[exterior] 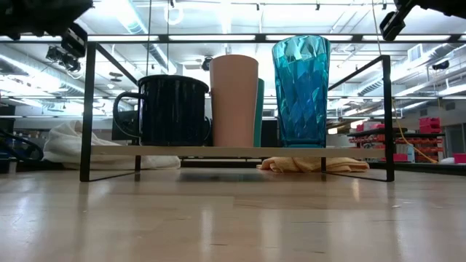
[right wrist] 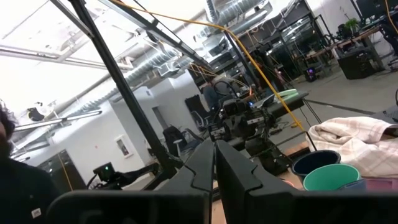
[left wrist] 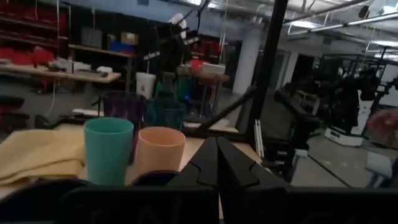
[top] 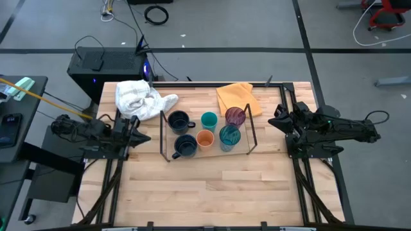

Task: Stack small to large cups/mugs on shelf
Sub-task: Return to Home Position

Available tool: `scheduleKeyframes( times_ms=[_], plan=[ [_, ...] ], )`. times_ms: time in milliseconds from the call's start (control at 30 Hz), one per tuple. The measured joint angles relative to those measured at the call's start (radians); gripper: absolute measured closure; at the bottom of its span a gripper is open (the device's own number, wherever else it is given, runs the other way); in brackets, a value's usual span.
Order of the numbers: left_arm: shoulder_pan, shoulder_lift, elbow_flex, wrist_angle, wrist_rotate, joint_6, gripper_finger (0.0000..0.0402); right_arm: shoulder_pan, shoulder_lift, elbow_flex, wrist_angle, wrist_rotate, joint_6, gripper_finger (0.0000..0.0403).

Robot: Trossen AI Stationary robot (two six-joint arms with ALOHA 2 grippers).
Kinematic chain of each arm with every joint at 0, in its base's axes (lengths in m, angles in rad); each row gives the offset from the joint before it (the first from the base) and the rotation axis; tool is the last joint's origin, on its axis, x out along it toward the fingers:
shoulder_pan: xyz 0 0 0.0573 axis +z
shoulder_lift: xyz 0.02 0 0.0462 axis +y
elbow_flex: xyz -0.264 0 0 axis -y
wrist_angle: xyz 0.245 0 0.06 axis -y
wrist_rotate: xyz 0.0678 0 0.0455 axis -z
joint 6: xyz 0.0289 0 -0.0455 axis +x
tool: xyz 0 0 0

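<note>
The shelf [top: 251,136] stands at the middle of the table, its light board [exterior: 349,151] raised on black wire rails. On it stand two navy mugs [top: 178,120] [top: 185,146], a teal cup [top: 209,120], an orange cup [top: 205,138], a purple tumbler [top: 235,116] and a patterned teal tumbler [top: 229,136], all upright on their bases. My left gripper [top: 140,135] hovers shut just left of the shelf, pointing at it. My right gripper [top: 276,120] hovers shut just right of the shelf. Neither holds anything.
A crumpled white cloth [top: 138,97] lies at the far left of the table and a yellow cloth [top: 237,97] behind the shelf. A black box [top: 109,64] stands beyond the far edge. The table's near half [top: 212,192] is bare wood.
</note>
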Motion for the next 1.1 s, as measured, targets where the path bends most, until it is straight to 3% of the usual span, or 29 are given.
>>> scheduleKeyframes(
  times_ms=[200, 500, 867, 1100],
  plan=[
    [0.0, 0.0, -0.001, -0.073, -0.002, -0.001, 0.04, 0.0, 0.0, 0.0, 0.0, 0.0, 0.0, 0.038],
    [0.0, 0.0, -0.134, 0.061, -0.008, 0.011, 0.04, 0.0, 0.0, 0.0, 0.0, 0.0, 0.0, 0.038],
    [0.027, 0.0, -0.166, 0.105, -0.007, 0.096, 0.0399, 0.0, 0.0, 0.0, 0.0, 0.0, 0.0, 0.038],
    [0.113, 0.0, -0.166, 0.118, 0.087, 0.105, 0.0399, 0.0, 0.0, 0.0, 0.0, 0.0, 0.0, 0.038]
  ],
)
